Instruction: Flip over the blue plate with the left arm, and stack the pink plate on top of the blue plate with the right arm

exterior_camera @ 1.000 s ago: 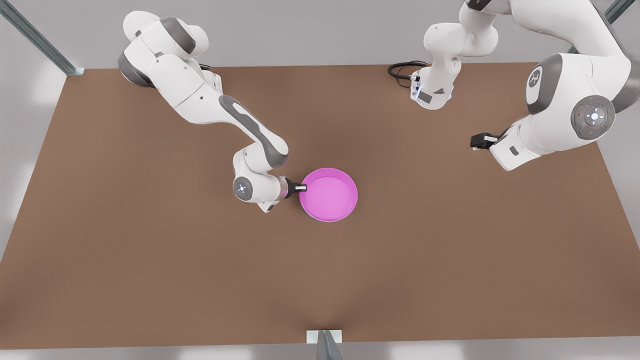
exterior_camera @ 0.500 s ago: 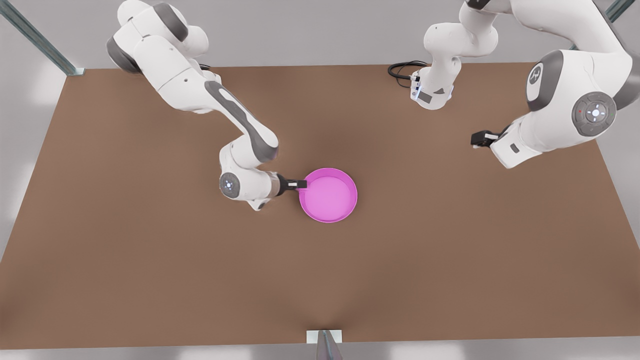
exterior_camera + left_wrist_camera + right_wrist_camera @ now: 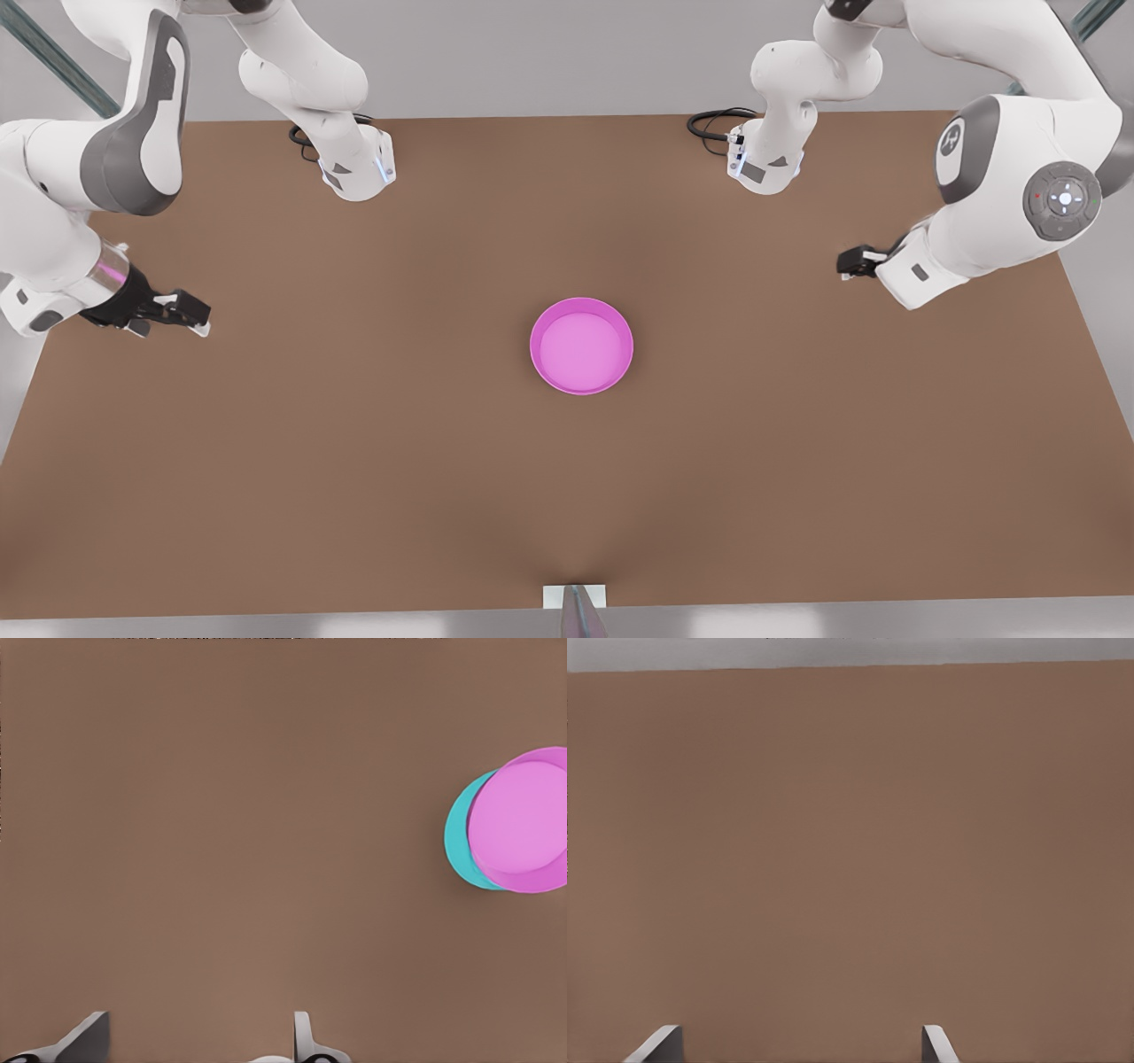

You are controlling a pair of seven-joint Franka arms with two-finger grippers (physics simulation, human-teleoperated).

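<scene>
While nothing stands between your grippers and the plates, you have coiled black cables [image 3: 707, 124] by an arm base and a metal bracket [image 3: 574, 599] at the plain brown table's [image 3: 354, 496] near edge. Mid-table, the round magenta-pink plastic plate [image 3: 581, 347] sits on the round turquoise plastic plate [image 3: 455, 838]. Well apart from them, your right gripper [image 3: 200, 320] hangs at the front view's left and your left gripper [image 3: 842, 263] at its right, both with fingers spread and holding nothing.

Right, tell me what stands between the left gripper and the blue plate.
Nothing visible stands on the table between the left gripper and the blue plate. The pink plate, though, sits on top of it, covering all but a crescent.
</scene>
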